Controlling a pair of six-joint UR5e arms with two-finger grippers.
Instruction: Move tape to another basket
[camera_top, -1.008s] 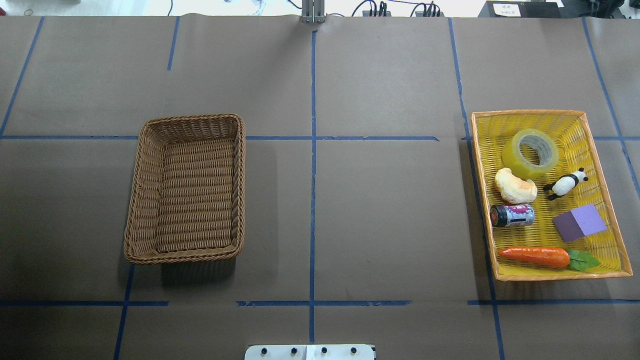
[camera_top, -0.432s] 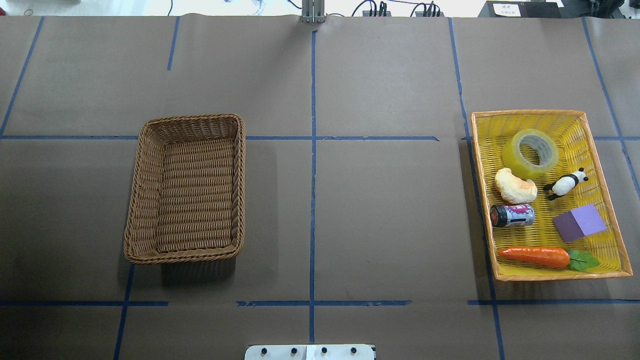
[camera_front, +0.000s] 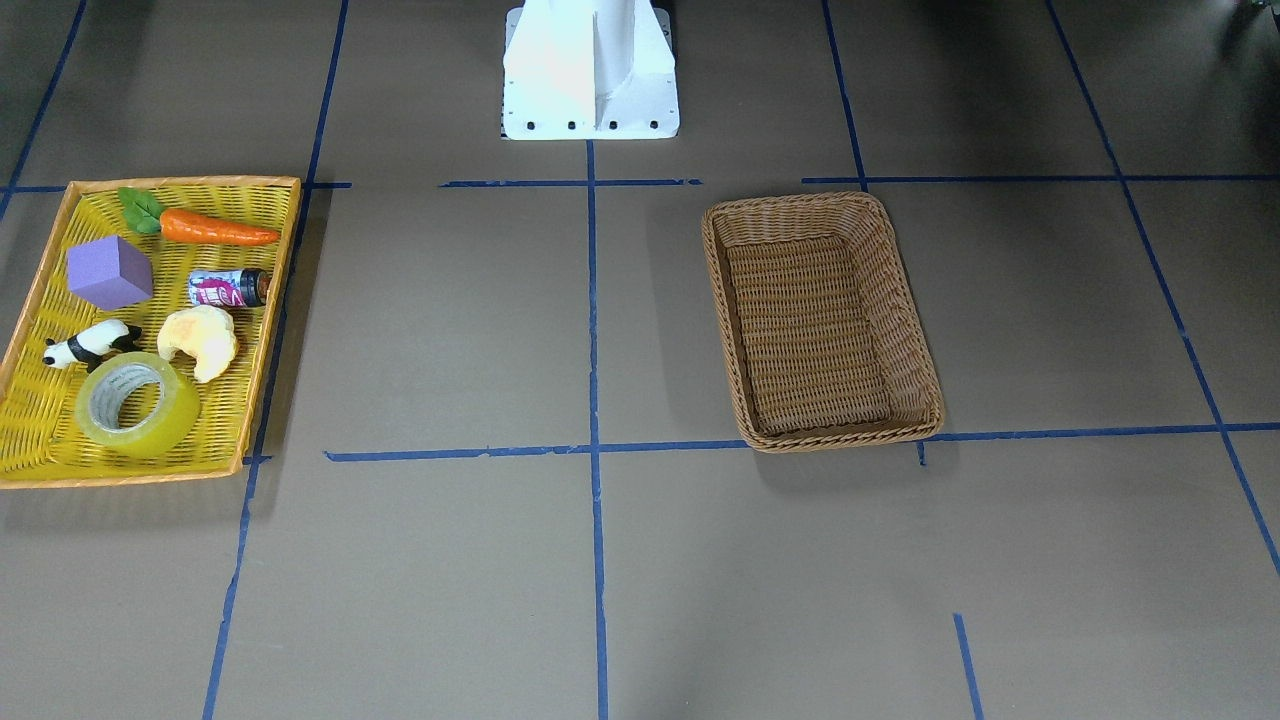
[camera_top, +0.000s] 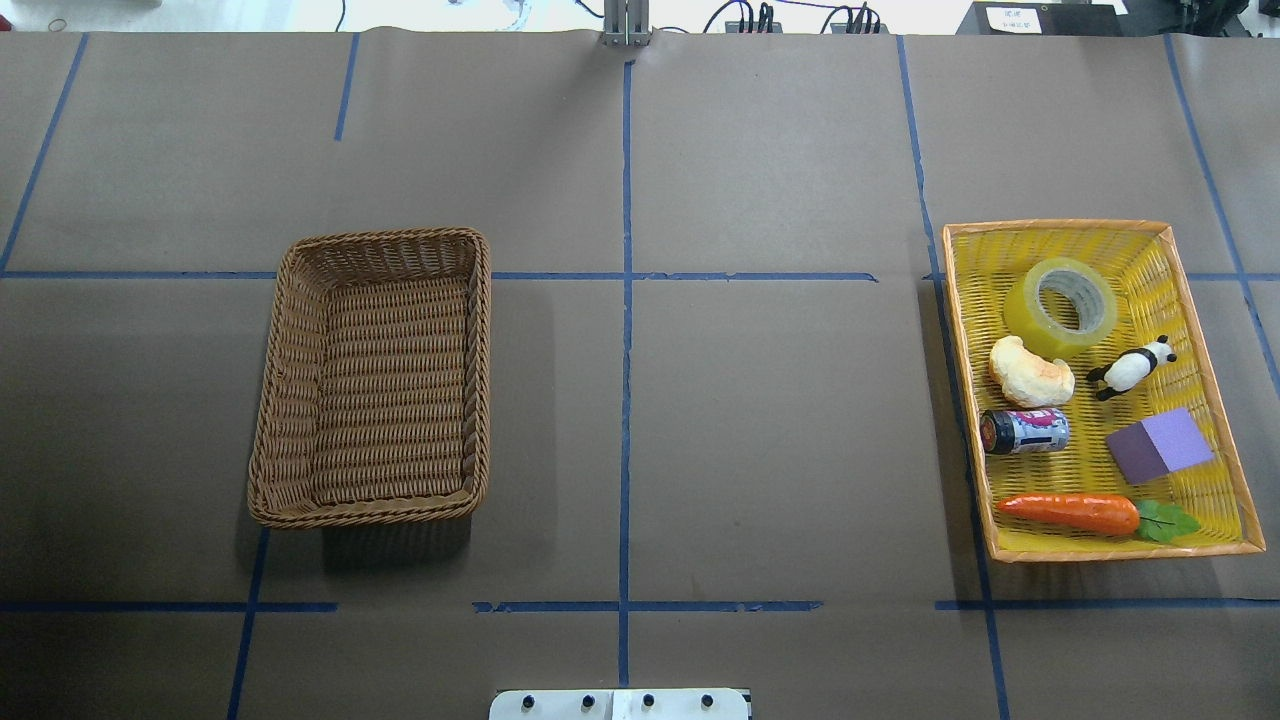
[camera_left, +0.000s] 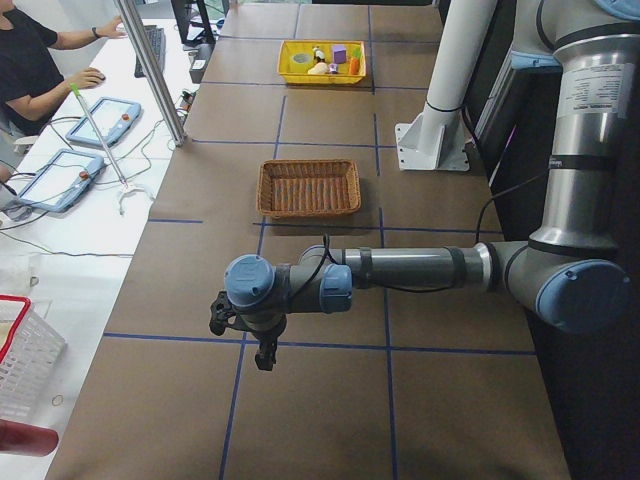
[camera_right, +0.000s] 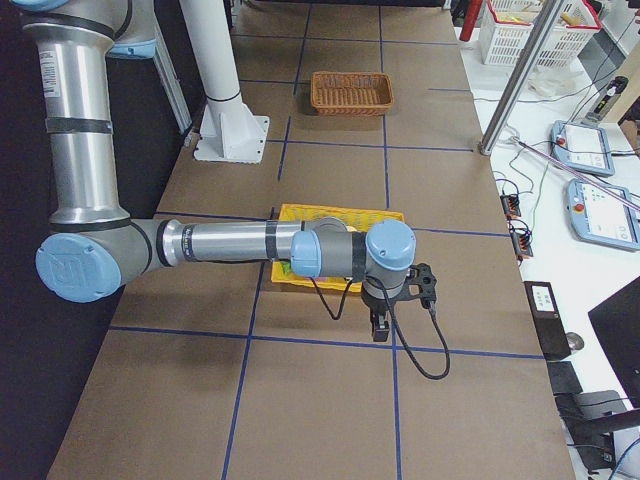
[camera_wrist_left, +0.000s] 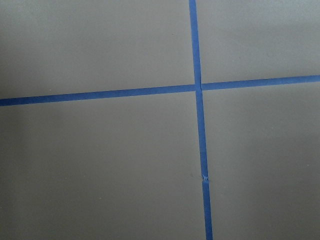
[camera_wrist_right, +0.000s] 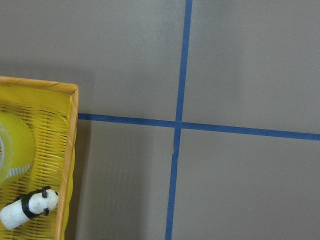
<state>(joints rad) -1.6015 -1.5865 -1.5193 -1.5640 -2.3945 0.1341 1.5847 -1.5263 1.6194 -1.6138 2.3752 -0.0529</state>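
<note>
Overhead exterior: the tape (camera_top: 1060, 306) is lying at the far end of the yellow tray (camera_top: 1055, 225), on the right of the table (camera_top: 760, 420), beside a croissant (camera_top: 1030, 372), panda (camera_top: 1130, 368), can (camera_top: 1024, 431), purple cube (camera_top: 1160, 445) and carrot (camera_top: 1070, 512). The wicker basket (camera_top: 300, 400) is sitting well apart, on the left. The left gripper (camera_left: 265, 358) and right gripper (camera_right: 380, 330) are hanging over the table; I cannot tell whether their jaws are open or closed.

yel-green tape (camera_top: 1030, 312) flat in yel tray (camera_top: 1205, 385), brown wicker basket (camera_top: 385, 237) well apart

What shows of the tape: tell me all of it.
The tape is a wide roll, translucent yellow-green, with a grey-white core. It lies hole-up on the floor of the yellow tray, at its far end from the robot. The bread lies close beside it, contact unclear; the panda stands apart. Nothing holds it.
</note>
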